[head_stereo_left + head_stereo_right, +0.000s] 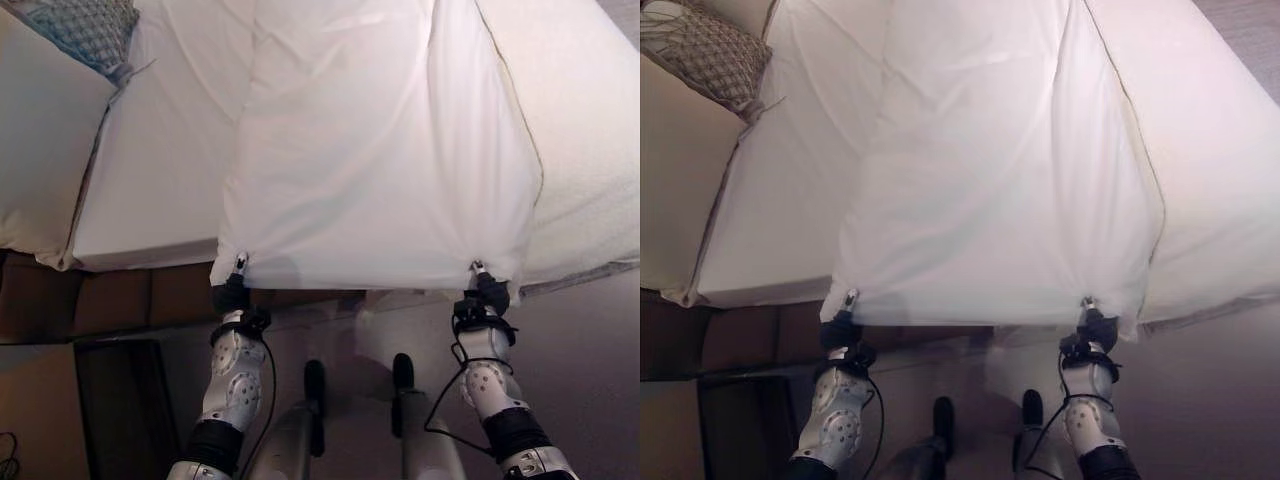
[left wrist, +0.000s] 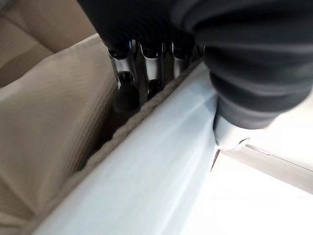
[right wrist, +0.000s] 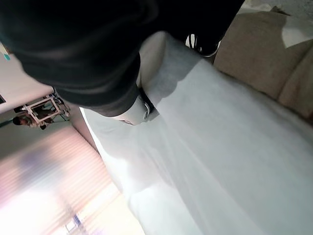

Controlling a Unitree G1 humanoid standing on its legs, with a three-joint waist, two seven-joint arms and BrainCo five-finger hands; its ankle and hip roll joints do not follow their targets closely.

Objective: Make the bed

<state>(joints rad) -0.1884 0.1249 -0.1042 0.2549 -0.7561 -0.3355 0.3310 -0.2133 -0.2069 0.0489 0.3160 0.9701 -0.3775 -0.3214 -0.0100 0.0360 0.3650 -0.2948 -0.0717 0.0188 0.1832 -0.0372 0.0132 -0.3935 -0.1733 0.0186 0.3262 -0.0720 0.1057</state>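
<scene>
A white sheet (image 1: 370, 160) hangs spread over the bed (image 1: 150, 190), its near edge lifted off the foot end. My left hand (image 1: 232, 295) is shut on the sheet's near left corner, and my right hand (image 1: 488, 293) is shut on the near right corner. Between the two hands the edge is pulled straight. In the left wrist view the fingers (image 2: 146, 73) curl against the sheet's hem (image 2: 146, 161). The right wrist view has the white sheet (image 3: 220, 147) running out from under the right hand (image 3: 142, 105).
A big cream pillow (image 1: 40, 130) and a teal knitted cushion (image 1: 90, 30) lie at the bed's left end. A textured cream blanket (image 1: 590, 140) covers the bed to the right of the sheet. A brown padded base runs below the bed's edge.
</scene>
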